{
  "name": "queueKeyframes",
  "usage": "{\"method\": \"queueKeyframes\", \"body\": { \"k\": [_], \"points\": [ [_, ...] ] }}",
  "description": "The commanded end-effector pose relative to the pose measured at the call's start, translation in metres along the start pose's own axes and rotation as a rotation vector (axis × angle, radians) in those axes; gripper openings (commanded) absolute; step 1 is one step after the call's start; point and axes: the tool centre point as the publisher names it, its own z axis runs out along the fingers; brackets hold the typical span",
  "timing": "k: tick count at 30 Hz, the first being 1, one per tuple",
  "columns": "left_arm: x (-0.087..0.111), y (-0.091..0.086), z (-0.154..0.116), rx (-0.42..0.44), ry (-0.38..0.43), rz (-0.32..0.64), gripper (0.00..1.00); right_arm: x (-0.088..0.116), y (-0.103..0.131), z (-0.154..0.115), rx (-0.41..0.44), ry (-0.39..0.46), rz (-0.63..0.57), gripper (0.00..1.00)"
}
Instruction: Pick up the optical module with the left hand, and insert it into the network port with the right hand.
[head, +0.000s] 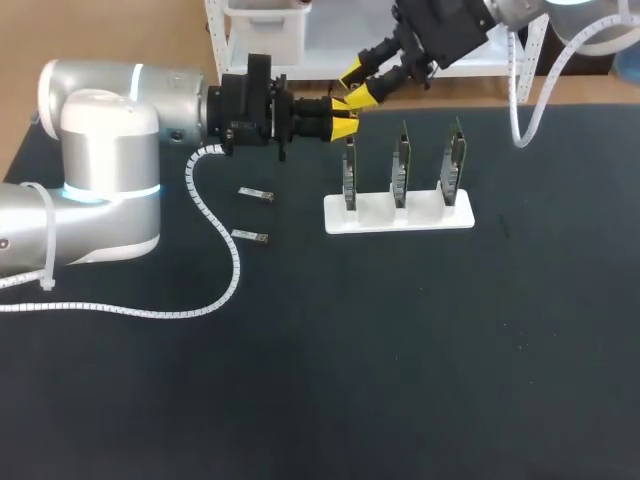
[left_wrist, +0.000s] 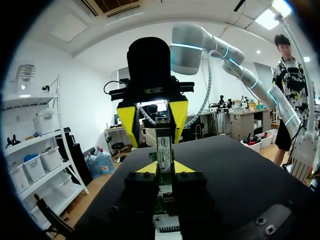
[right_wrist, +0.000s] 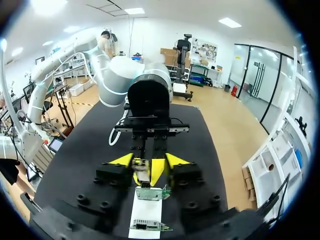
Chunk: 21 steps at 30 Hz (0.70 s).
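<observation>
The left gripper (head: 343, 118) is clamped on the optical module (left_wrist: 163, 150). The right gripper (head: 356, 84), fingers apart, straddles it from one o'clock, both at twelve o'clock of the leftmost network port (head: 349, 172).

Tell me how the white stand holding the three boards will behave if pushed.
The white stand looks like a low, flat base resting loose on the table, no clamp visible, so a sideways push would probably slide it. The three boards rise tall and thin above it, so a push near their tops might tip it.
</observation>
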Motion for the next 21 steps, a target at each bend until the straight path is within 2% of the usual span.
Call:
{"method": "queueKeyframes", "body": {
  "k": [1,9,10,12,13,14,15,21],
  "points": [
    [0.0008,0.0011,0.0013,0.006,-0.002,0.002,0.0,0.0011,-0.0016,-0.0001,0.0,-0.002,-0.002,0.0],
    [0.0008,0.0011,0.0013,0.006,-0.002,0.002,0.0,0.0011,-0.0016,-0.0001,0.0,-0.002,-0.002,0.0],
    [0.0008,0.0011,0.0013,0.006,-0.002,0.002,0.07,0.0011,-0.0016,-0.0001,0.0,-0.002,-0.002,0.0],
    [0.0008,0.0011,0.0013,0.006,-0.002,0.002,0.11,0.0011,-0.0016,-0.0001,0.0,-0.002,-0.002,0.0],
    [0.0008,0.0011,0.0013,0.006,-0.002,0.002,0.25,0.0011,-0.0016,-0.0001,0.0,-0.002,-0.002,0.0],
    [0.0008,0.0011,0.0013,0.006,-0.002,0.002,0.75,0.0011,-0.0016,-0.0001,0.0,-0.002,-0.002,0.0],
    [0.0008,0.0011,0.0013,0.006,-0.002,0.002,1.0,0.0011,-0.0016,-0.0001,0.0,-0.002,-0.002,0.0],
    [0.0008,0.0011,0.0013,0.006,-0.002,0.002,1.0,0.0011,-0.0016,-0.0001,0.0,-0.002,-0.002,0.0]
  ]
}}
